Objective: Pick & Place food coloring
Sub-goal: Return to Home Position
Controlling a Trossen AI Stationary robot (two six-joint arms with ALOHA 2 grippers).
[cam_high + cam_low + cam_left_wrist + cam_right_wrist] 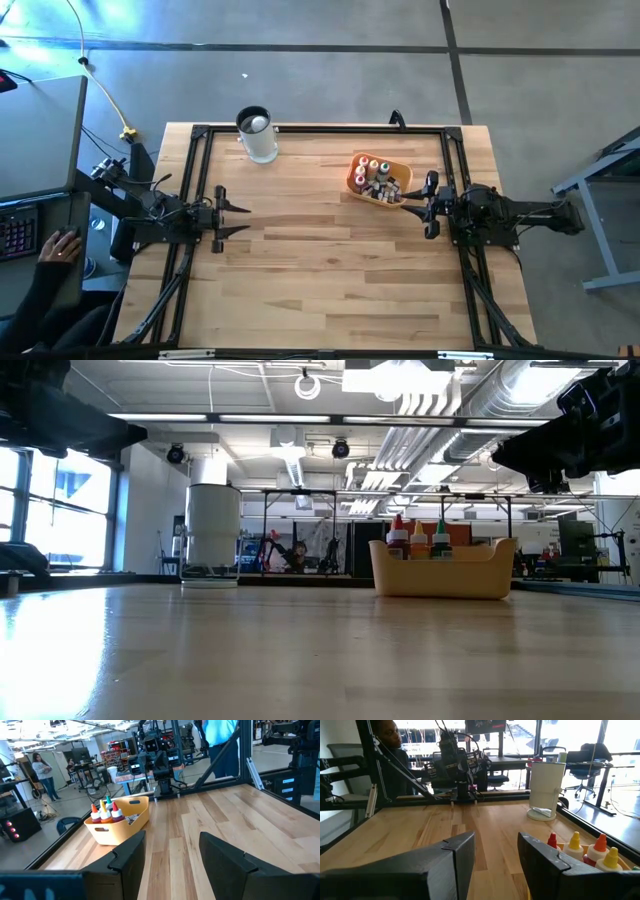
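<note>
**Operator:** Where do we stand?

**Technician:** The food coloring (375,178) sits in the yellow tray (352,184), at 1 o'clock from the middle of the tabletop (330,270). The left claw (246,218) is at 9 o'clock and the right claw (408,203) at 3 o'clock. Each has its fingers spread and holds nothing.

**Operator:** What could go wrong?

**Technician:** We judge the right claw to be the hazard, since its tips hang near the tray, well above its wall. A careless descent could catch the rim and tip the bottles out. Withdraw straight toward 3 o'clock.

**Operator:** Surface and room?

**Technician:** The surface is smooth pale planks with a sheen, so a light tray may slide. A black frame (320,130) borders the tabletop and a white canister (257,135) stands at 11 o'clock. We see people in the open workshop beyond.
</note>
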